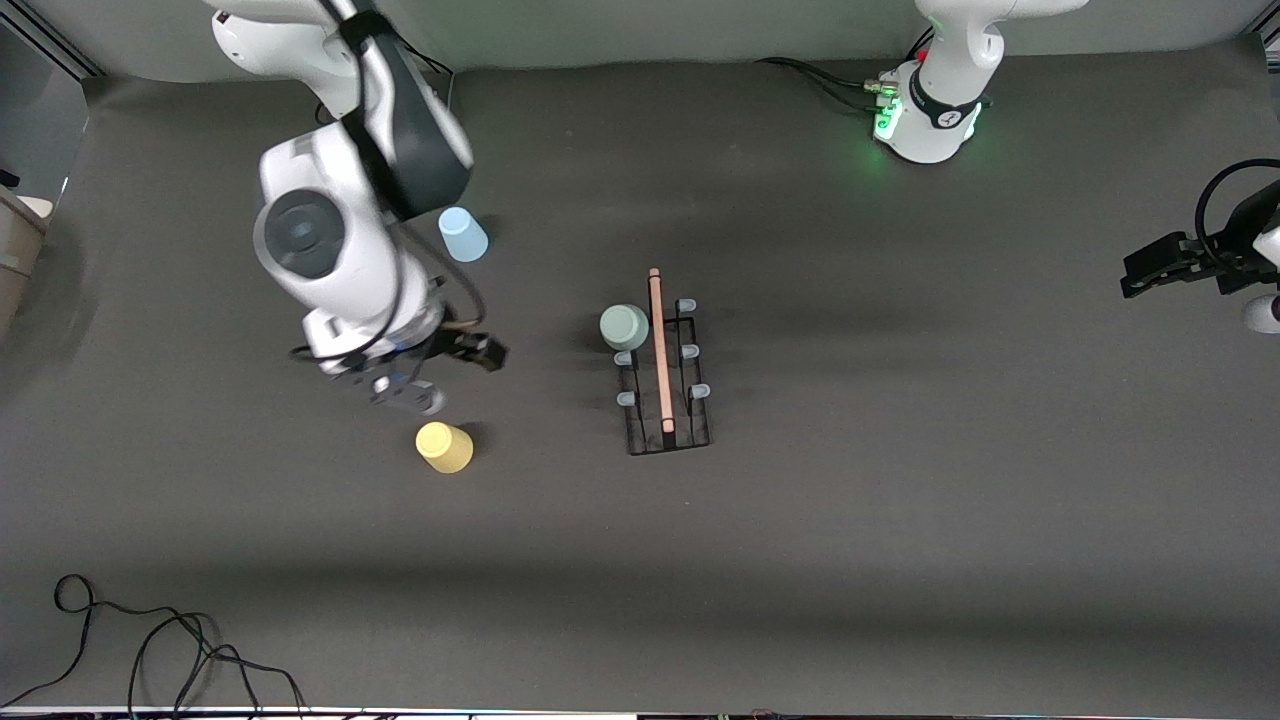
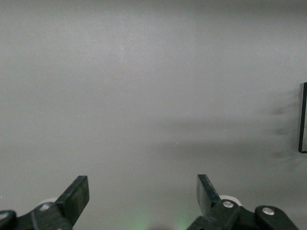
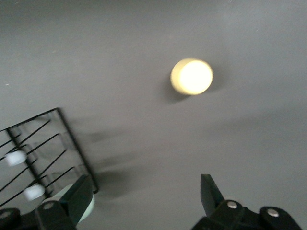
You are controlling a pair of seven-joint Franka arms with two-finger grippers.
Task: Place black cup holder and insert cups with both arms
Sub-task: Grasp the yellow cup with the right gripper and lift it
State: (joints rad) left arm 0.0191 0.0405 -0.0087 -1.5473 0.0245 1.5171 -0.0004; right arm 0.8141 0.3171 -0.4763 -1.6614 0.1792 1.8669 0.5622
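The black cup holder [image 1: 665, 385] stands mid-table, its wooden rod pointing toward the front camera. A pale green cup [image 1: 624, 327] sits upside down at its corner toward the right arm's end. The yellow cup [image 1: 445, 447] and the pale blue cup [image 1: 463, 234] stand upside down on the table near the right arm. My right gripper [image 1: 408, 392] hangs open and empty high above the table. Its wrist view shows the yellow cup [image 3: 192, 76], the holder [image 3: 38, 153] and the right gripper [image 3: 144, 196]. My left gripper [image 1: 1140, 272] waits open at the left arm's end; the left gripper [image 2: 143, 194] is over bare table.
A dark grey mat [image 1: 900, 520] covers the table. A loose black cable [image 1: 150, 640] lies near the front edge at the right arm's end. The left arm's green-lit base [image 1: 930, 120] stands at the table's back edge. The holder's edge [image 2: 303, 117] shows in the left wrist view.
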